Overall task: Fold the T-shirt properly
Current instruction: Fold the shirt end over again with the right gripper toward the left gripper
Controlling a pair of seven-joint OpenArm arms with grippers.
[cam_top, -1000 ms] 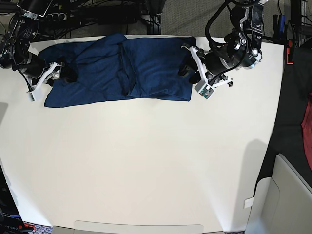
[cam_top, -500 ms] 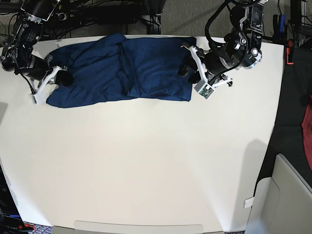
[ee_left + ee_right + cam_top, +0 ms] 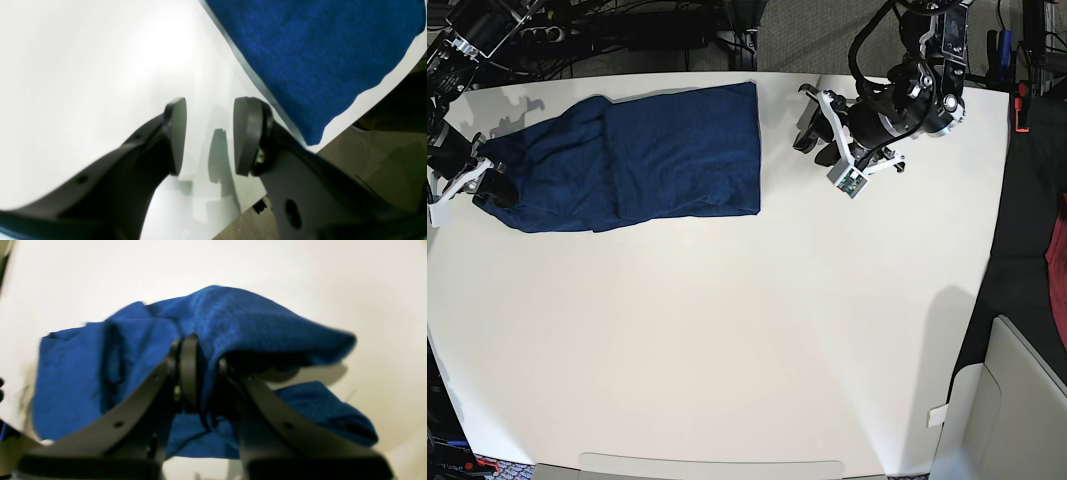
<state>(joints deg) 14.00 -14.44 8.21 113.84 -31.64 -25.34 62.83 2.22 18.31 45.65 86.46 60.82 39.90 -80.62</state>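
The shirt (image 3: 632,158) lies as a dark blue band in the table's (image 3: 727,340) 11 o'clock quarter, long side running 9 to 3, creased in loose vertical folds but roughly rectangular.

The right gripper (image 3: 203,373) sits at the band's 9 o'clock end, close to the table edge. Its jaws are pinched tight on a bunch of fabric, which drapes over the fingers in the right wrist view and lifts off the table there. The left gripper (image 3: 208,136) is off the cloth, just past the band's 3 o'clock edge. Its jaws stand apart with bare white table between the pads, holding nothing; in its own view the shirt's corner (image 3: 313,138) lies at about 2 o'clock, near but not touching.

I judge the step in hand to be arranging rather than folding: one end is gripped and the garment needs to be laid flat and square. The next move seems to call for the right gripper to let go of its end and take a new hold, while the left gripper stays where it is. With only one end held, pulling risks dragging the whole band toward the 9 o'clock edge.
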